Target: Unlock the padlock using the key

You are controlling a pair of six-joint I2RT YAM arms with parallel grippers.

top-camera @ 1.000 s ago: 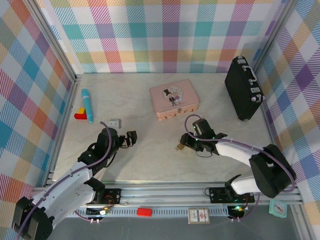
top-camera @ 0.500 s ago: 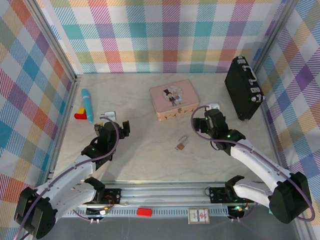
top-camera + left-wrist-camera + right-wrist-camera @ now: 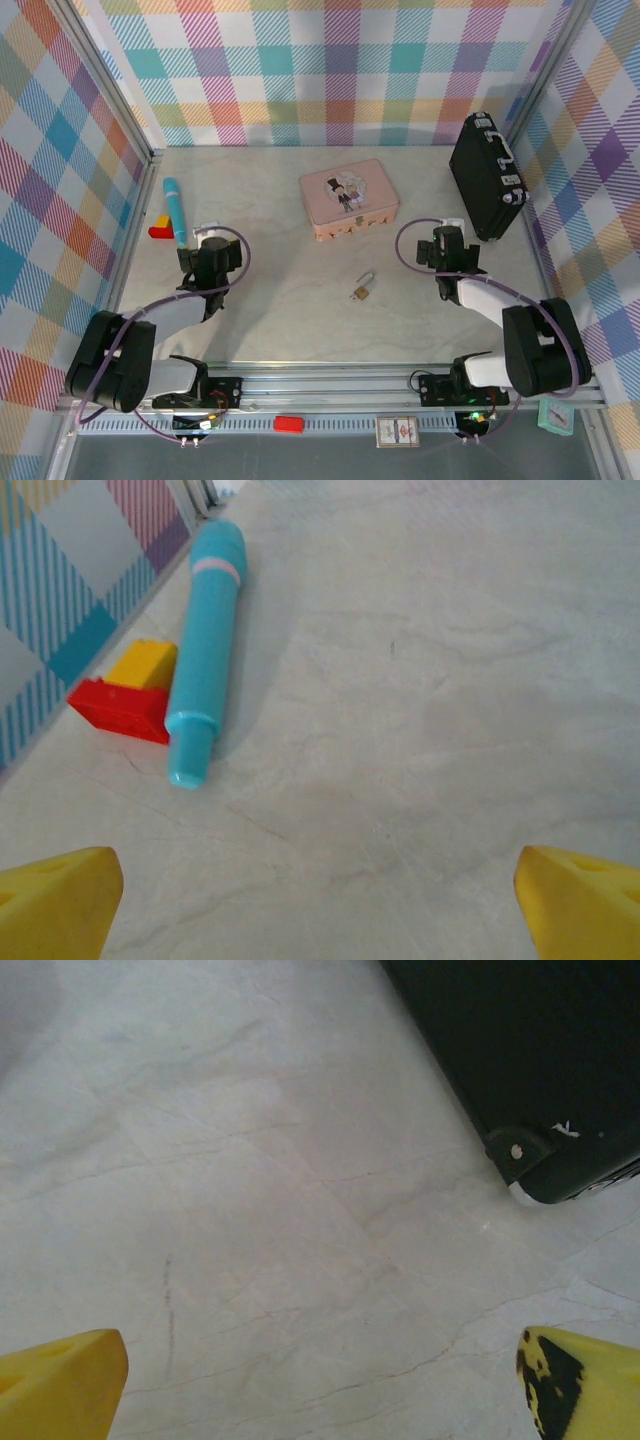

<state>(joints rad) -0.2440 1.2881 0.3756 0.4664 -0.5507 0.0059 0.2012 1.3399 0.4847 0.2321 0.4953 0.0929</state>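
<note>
From above: the tiny brass padlock (image 3: 363,291), silver-shackled, lies on the pale veined table (image 3: 290,325) between both arms. Left wrist: left gripper (image 3: 320,905) spread wide near a smooth teal pen (image 3: 205,650). Right wrist: right gripper (image 3: 320,1385) equally apart, near a black case (image 3: 520,1050).

The tiny brass-coloured padlock with a silver shackle (image 3: 363,291) is too small from above to tell whether it is latched. Yellow fingertips (image 3: 55,900) of the left tool (image 3: 320,905) and of the right tool (image 3: 320,1385) are cut off at the bottom corners of their wrist views. The black hard case (image 3: 520,1050) runs off the right wrist view's top and right edges. A teal marker pen (image 3: 205,650) hides part of the red plastic brick (image 3: 112,706).
</note>
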